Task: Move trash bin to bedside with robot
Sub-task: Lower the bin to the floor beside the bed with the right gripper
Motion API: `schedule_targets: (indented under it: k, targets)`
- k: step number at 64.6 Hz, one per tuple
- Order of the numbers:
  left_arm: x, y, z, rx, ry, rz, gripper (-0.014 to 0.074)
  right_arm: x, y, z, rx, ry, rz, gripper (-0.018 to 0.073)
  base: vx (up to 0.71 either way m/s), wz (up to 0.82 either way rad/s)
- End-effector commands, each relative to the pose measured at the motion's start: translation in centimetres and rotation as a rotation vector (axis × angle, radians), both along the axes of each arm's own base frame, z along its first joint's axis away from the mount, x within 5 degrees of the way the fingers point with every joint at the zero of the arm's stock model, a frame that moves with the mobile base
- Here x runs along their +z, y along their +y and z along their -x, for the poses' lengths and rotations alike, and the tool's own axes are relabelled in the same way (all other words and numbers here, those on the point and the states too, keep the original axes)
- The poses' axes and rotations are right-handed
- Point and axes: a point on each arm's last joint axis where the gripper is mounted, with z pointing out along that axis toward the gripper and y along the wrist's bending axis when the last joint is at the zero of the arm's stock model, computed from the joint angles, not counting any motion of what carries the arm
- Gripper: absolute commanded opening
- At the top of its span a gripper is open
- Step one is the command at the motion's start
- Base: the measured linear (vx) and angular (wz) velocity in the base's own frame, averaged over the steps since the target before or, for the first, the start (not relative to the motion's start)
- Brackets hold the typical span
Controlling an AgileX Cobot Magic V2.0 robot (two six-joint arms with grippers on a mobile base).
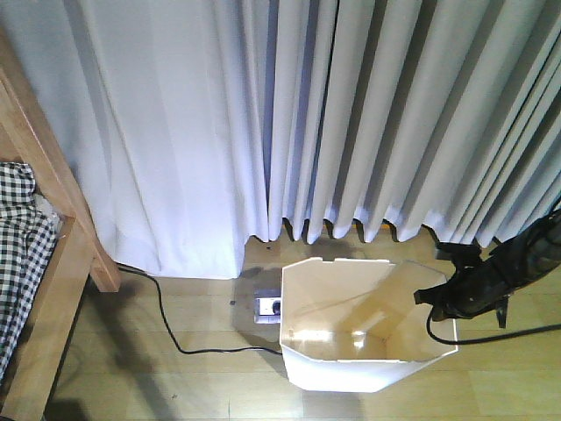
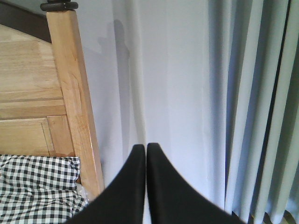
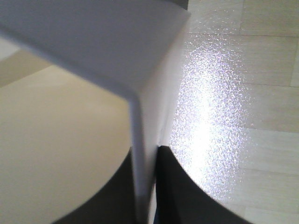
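Transport is the step in hand: the right gripper (image 3: 145, 186) pinches the thin wall of the trash bin (image 1: 351, 351), one black finger inside the cream interior and one outside against the white plastic, as the right wrist view shows at close range. From the front view, the right arm (image 1: 491, 276) reaches in from the right edge and meets the bin at its right-hand rim, a black cable looping below it. The bin stands tilted on the wooden floor (image 1: 193, 386), just in front of the white curtains (image 1: 351, 114), well apart from the bed frame (image 1: 61, 228) and its checkered bedding (image 1: 17, 237) at the left edge. The left gripper (image 2: 146, 154) holds nothing, its fingers pressed together and pointing at the curtain beside the bed post (image 2: 74, 102). By the look of it, the next move calls for carrying or dragging the bin leftward across the floor toward the bed while the grip on the flexible wall holds. A power strip (image 1: 268, 306) and its black cord (image 1: 166, 329) lie on the floor between bin and bed, a likely snag along that route. Sunlight glares off the pale floorboards.
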Motion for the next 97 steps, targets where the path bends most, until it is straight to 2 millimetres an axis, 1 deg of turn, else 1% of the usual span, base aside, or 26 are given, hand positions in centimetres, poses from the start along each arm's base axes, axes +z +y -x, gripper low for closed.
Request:
schedule_targets:
  k: [1, 5, 15, 25, 30, 37, 46, 60, 69, 77, 86, 97]
  targets:
    - [1.4, 0.0, 0.1, -0.005, -0.098, 0.004, -0.0006, 1.5, 0.3, -2.3, -0.030, -0.026, -0.106, -0.0003, 0.00, 0.00]
    - [1.4, 0.0, 0.1, -0.005, -0.098, 0.004, -0.0006, 0.5, 0.3, -2.9, -0.031, -0.021, -0.115, -0.0003, 0.00, 0.00]
    - [1.4, 0.0, 0.1, -0.005, -0.098, 0.004, -0.0006, -2.0, 1.0, -4.0, 0.034, 0.005, -0.112, -0.0003, 0.00, 0.00]
    - [1.4, 0.0, 0.1, -0.005, -0.098, 0.004, -0.0006, -3.9, 3.0, -5.1, 0.103, 0.031, -0.118, -0.0001, 0.00, 0.00]
    - [1.4, 0.0, 0.1, -0.005, -0.098, 0.004, -0.0006, -4.8, 3.9, -5.6, 0.106, 0.039, -0.128, 0.0000, 0.00, 0.00]
    - [1.4, 0.0, 0.1, -0.005, -0.098, 0.004, -0.0006, -6.3, 4.6, -6.0, 0.074, 0.055, -0.141, 0.0002, 0.00, 0.00]
    - [1.4, 0.0, 0.1, -0.005, -0.098, 0.004, -0.0006, -7.7, 5.5, -6.6, 0.084, 0.052, -0.150, 0.0008, 0.00, 0.00]
    - [1.4, 0.0, 0.1, -0.005, -0.098, 0.004, -0.0006, -8.9, 6.6, -7.3, 0.109, 0.054, -0.134, 0.0015, 0.00, 0.00]
    - [1.4, 0.0, 0.1, -0.005, -0.098, 0.004, -0.0006, -9.5, 6.5, -7.6, 0.087, 0.082, -0.110, 0.0022, 0.00, 0.00]
    - [1.4, 0.0, 0.1, -0.005, -0.098, 0.004, -0.0006, -9.6, 6.4, -7.9, 0.075, 0.092, -0.100, 0.0046, 0.00, 0.00]
    - [1.4, 0.0, 0.1, -0.005, -0.098, 0.004, -0.0006, -9.7, 6.4, -8.0, 0.076, 0.092, -0.099, 0.0111, 0.00, 0.00]
    - [1.4, 0.0, 0.1, -0.005, -0.098, 0.004, -0.0006, -9.7, 6.3, -8.0, 0.078, 0.089, -0.095, 0.0265, 0.00, 0.00]
